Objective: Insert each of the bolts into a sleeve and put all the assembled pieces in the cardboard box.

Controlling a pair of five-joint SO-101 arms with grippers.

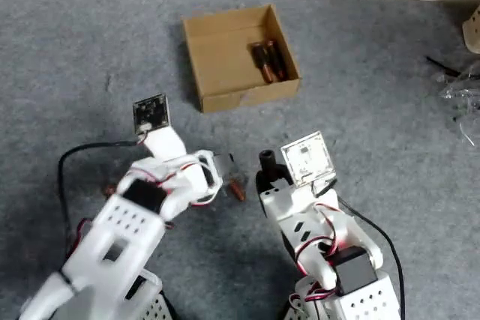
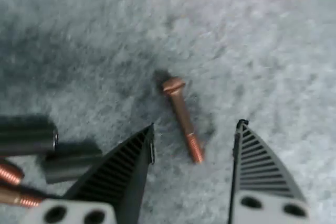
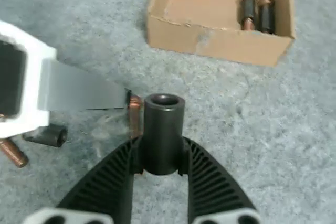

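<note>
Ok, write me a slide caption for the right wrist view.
Right gripper shut on a black sleeve, with two assembled pieces already in the cardboard box beyond.

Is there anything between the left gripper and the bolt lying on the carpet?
Nothing visible. The bolt lies on bare carpet, framed by the open left gripper; a loose sleeve lies off to one side.
</note>
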